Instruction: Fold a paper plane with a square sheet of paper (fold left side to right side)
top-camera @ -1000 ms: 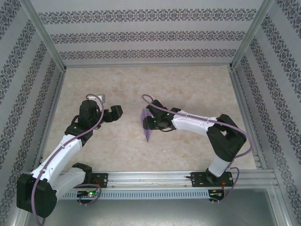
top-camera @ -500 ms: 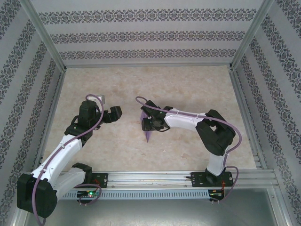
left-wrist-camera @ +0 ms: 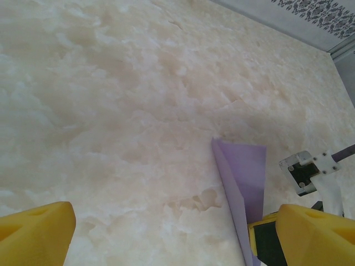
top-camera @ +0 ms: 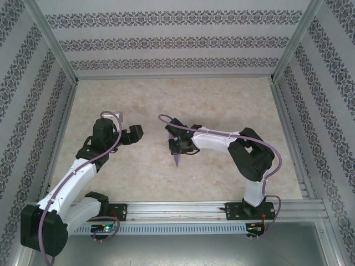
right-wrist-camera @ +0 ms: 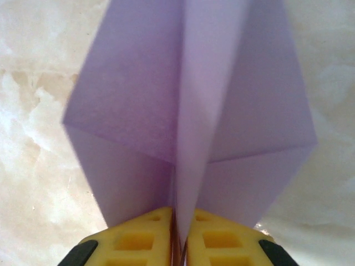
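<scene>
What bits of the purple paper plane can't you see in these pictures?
- Right wrist view: paper plane cut off by the top edge, far end unseen.
- Left wrist view: its lower end, cut off by the bottom edge.
- Top view: its folds, too small, partly under the right gripper.

In the right wrist view the paper plane (right-wrist-camera: 183,111) runs off the top edge. Its near edge vanishes into the slit between the yellow fingers (right-wrist-camera: 138,241) of the right gripper (right-wrist-camera: 178,216), which the bottom edge crops. From the left wrist, the paper plane's lower end leaves the frame at the bottom, and the left gripper (left-wrist-camera: 176,221) has both fingers cut off at the bottom corners. From above, the right gripper covers most of the paper plane, and the purple sliver left is too small to show any folds.
</scene>
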Action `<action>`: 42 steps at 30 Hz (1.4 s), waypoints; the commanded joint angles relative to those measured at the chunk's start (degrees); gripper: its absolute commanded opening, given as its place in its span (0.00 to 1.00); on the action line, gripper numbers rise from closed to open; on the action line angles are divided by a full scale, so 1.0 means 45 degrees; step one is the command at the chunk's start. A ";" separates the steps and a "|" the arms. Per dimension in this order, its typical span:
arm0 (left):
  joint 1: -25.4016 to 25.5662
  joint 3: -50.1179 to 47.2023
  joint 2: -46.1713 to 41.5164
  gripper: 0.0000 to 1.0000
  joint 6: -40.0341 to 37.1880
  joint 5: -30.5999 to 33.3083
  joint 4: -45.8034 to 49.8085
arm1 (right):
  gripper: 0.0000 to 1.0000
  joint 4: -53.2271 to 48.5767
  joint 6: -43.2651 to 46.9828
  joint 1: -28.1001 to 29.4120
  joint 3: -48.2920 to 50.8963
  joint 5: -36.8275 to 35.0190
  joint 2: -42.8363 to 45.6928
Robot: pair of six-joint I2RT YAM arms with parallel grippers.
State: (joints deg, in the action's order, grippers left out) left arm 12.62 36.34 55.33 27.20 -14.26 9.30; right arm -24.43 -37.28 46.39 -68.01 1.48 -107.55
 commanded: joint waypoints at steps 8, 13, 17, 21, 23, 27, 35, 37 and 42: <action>-0.0281 -0.0106 -0.0204 0.93 -0.0396 -0.0042 0.0321 | 0.15 -0.0391 0.0005 0.0218 -0.0608 -0.0231 -0.0519; -0.0294 -0.0088 -0.0206 0.93 -0.0401 -0.0053 0.0316 | 0.14 -0.0471 0.0007 0.0291 -0.0741 -0.0206 -0.0763; -0.0329 -0.0100 -0.0207 0.93 -0.0437 -0.0091 0.0360 | 0.11 -0.0578 0.0042 0.0316 -0.0880 -0.0192 -0.0873; -0.0350 -0.0014 -0.0231 0.94 -0.0504 -0.0087 0.0462 | 0.06 -0.0665 0.0042 0.0300 -0.0933 -0.0229 -0.0766; -0.0386 0.0059 -0.0303 0.94 -0.0560 -0.0073 0.0579 | 0.02 -0.0704 0.0042 0.0205 -0.0988 -0.0355 -0.0498; -0.0440 0.0222 -0.0424 0.94 -0.0721 -0.0072 0.0791 | 0.00 -0.1258 0.0192 -0.0248 -0.1535 -0.1117 0.0028; -0.0520 0.0414 -0.0492 0.95 -0.1187 -0.0073 0.1350 | 0.00 -0.3185 0.0862 -0.1970 -0.4073 -0.3405 -0.0814; -0.0532 0.0392 -0.0474 0.95 -0.1260 -0.0083 0.1400 | 0.00 -0.3514 0.1135 -0.2415 -0.4752 -0.3487 -0.1294; -0.0554 0.0324 -0.0343 0.95 -0.1301 -0.0116 0.1429 | 0.00 -0.4499 0.1711 -0.3181 -0.6750 -0.3369 -0.2692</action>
State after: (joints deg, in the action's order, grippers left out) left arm 11.11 36.47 53.84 22.92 -14.57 13.96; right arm -39.03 -32.36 32.88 -95.02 -11.88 -116.05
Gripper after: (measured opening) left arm 0.948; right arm 0.043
